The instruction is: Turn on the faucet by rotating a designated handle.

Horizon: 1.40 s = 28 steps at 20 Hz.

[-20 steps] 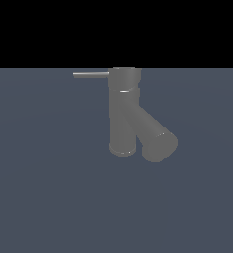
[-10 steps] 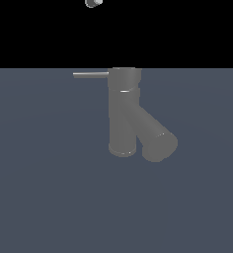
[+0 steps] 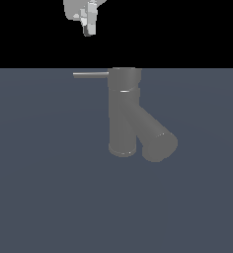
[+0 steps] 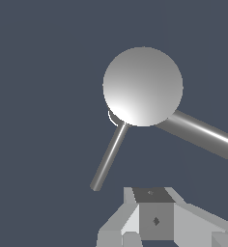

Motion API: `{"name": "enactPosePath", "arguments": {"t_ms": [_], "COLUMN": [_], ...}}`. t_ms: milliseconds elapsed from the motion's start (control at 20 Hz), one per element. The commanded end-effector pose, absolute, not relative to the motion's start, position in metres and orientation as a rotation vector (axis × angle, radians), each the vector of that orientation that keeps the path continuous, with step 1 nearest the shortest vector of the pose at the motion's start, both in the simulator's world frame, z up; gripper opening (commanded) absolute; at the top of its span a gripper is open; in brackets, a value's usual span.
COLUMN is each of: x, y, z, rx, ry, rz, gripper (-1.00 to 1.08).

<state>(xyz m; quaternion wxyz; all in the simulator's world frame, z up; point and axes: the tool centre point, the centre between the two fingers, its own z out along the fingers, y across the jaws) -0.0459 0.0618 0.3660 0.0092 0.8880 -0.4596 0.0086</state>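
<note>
The grey Y-shaped faucet (image 3: 123, 113) stands upright in the middle of the exterior view, its thick spout (image 3: 155, 141) angling down to the exterior view's right. The handle (image 3: 91, 74), a thin light-grey rod, sticks out level from the top cap toward the exterior view's left. My gripper (image 3: 89, 31) hangs above the handle's outer part, well apart from it, fingers together and holding nothing. The wrist view looks down on the round top cap (image 4: 142, 87), the handle (image 4: 108, 157), the spout (image 4: 203, 134) and my gripper (image 4: 152, 195).
The faucet stands on a flat dark blue-grey floor (image 3: 49, 188). Nothing else shows on it in either view.
My gripper has come down into the top of the exterior view, above the handle. The faucet and handle have not moved.
</note>
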Motion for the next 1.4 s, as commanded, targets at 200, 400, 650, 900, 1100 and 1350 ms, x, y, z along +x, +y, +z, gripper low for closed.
{"name": "enactPosePath", "arguments": {"t_ms": [200, 400, 650, 900, 1100, 1350], "x": [-0.023, -0.010, 0.002, 0.010, 0.014, 0.016], "y": [0.076, 0.084, 0.094, 0.101, 0.104, 0.105], "z": [0.336, 0.317, 0.296, 0.281, 0.273, 0.270], "rx": [2.668, 2.597, 2.517, 2.458, 2.428, 2.414], "ry": [-1.633, -1.750, -1.871, -1.953, -1.993, -2.010], "rz": [0.022, 0.017, 0.011, 0.005, 0.001, 0.000], "gripper": [-1.00, -1.00, -1.00, -1.00, -1.00, -1.00]}}
